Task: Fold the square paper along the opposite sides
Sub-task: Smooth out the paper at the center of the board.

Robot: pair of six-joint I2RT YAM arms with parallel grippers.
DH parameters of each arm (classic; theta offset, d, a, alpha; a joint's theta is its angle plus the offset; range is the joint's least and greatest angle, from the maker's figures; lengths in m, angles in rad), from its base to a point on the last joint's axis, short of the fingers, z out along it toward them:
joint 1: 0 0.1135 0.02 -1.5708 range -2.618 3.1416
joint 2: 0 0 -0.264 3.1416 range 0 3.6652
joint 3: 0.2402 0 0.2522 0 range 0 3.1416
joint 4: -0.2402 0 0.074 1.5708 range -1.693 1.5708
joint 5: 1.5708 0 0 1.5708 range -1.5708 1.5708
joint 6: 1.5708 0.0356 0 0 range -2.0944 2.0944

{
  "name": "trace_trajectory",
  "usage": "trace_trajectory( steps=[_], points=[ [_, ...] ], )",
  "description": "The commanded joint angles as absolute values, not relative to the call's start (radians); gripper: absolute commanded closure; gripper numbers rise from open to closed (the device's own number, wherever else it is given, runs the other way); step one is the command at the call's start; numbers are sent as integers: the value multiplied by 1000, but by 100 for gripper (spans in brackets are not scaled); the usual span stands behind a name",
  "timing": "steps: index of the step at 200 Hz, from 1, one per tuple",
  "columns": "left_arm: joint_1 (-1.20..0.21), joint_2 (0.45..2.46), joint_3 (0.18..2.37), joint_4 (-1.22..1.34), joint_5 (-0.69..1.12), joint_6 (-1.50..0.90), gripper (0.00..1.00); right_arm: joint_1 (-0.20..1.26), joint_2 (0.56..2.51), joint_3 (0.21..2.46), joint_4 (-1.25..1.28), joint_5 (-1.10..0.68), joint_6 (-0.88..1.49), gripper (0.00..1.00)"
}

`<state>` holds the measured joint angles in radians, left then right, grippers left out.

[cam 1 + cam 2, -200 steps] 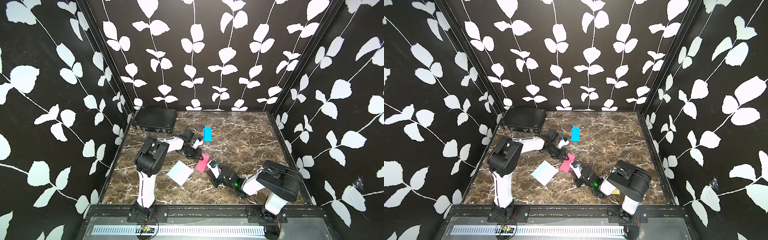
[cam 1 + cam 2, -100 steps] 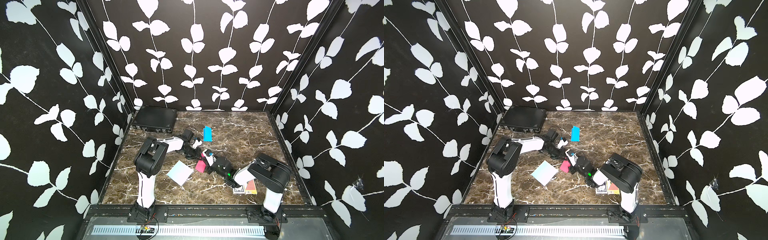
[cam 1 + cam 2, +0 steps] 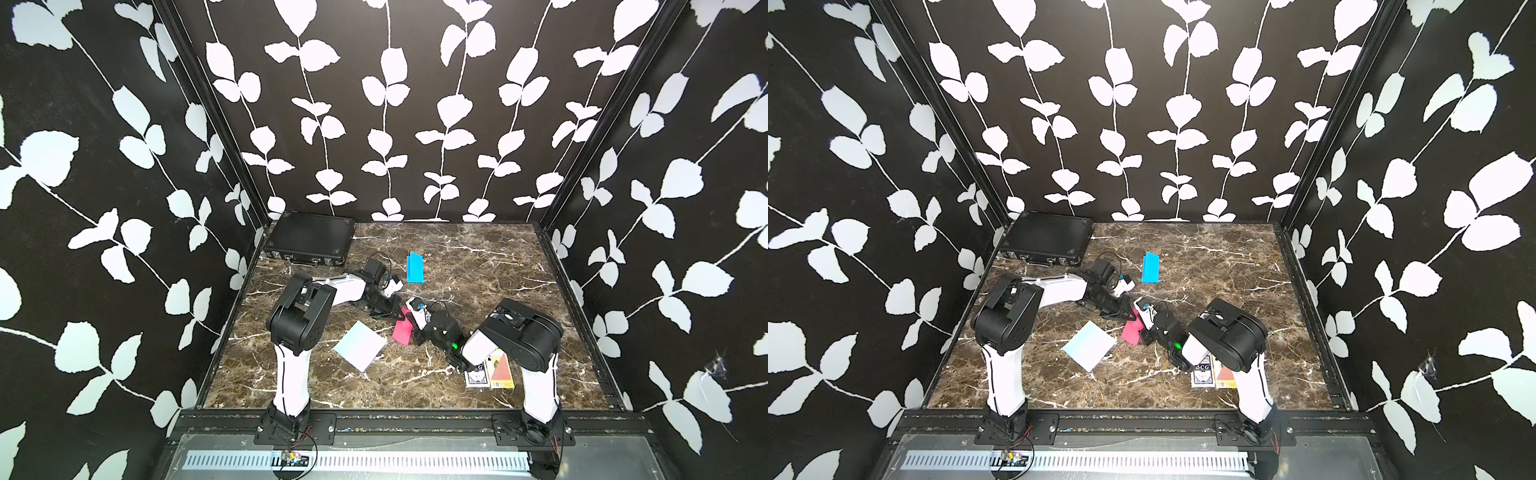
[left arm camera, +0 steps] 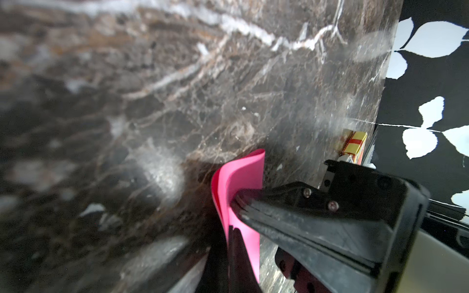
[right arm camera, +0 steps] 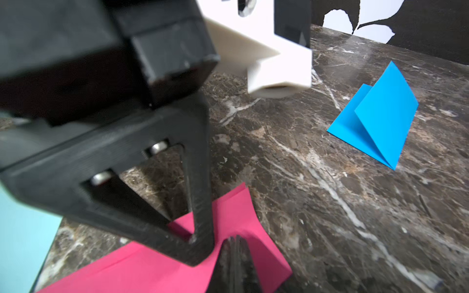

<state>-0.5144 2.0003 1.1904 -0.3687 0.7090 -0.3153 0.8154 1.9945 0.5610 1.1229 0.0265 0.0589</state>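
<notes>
Across brown marble-look tabletop (image 3: 478,257), big to small. Far-left corner: black hard case (image 3: 309,239), flat, well apart from the work. Centre-left, toward front: pale blue square sheet (image 3: 360,345), flat, unfolded, untouched. Just beside it, toward centre: pink paper (image 3: 400,332), thin square sheet, doubled over, partly lifted off the surface, caught between both arms. Farther back: bright blue folded paper (image 5: 380,114), creased, top flap sprung up. Front-right, by R arm base: two playing-card boxes (image 3: 488,372), side by side.

L gripper (image 4: 237,203): closed, tips clamped on far end of pink paper, flap curling up past them. R gripper (image 5: 234,244): closed too, seemingly pinching a raised ridge of same sheet; exact bite cut off at frame edge. Tips of both very near each other.

Risks, as judgement:
- Tear, if two clamps this close on one thin sheet pull apart.
- Skewed crease and mismatched opposite edges, if moved unevenly.
- Slip-out from a shallow pinch.
- Finger-to-finger knock, given tight spacing.
- Pale blue square sheet dragged along, if pink paper swept sideways.

Orientation: long axis approx. front-to-back in both top views, w/ slight lean toward pale sheet. L gripper at far end, R gripper on side toward R arm. Fold side vs open side: can't tell.
</notes>
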Motion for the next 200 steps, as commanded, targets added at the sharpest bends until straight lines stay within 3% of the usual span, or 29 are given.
trace_trajectory(
  steps=[1, 200],
  points=[
    [-507, 1984, 1160, -390, 684, -324, 100, 810, 2004, 526, 1052, 90, 41, 95],
    [-497, 1979, 1135, -356, 689, -335, 100, 773, 1976, 459, 1062, 209, 59, 99]
  ],
)
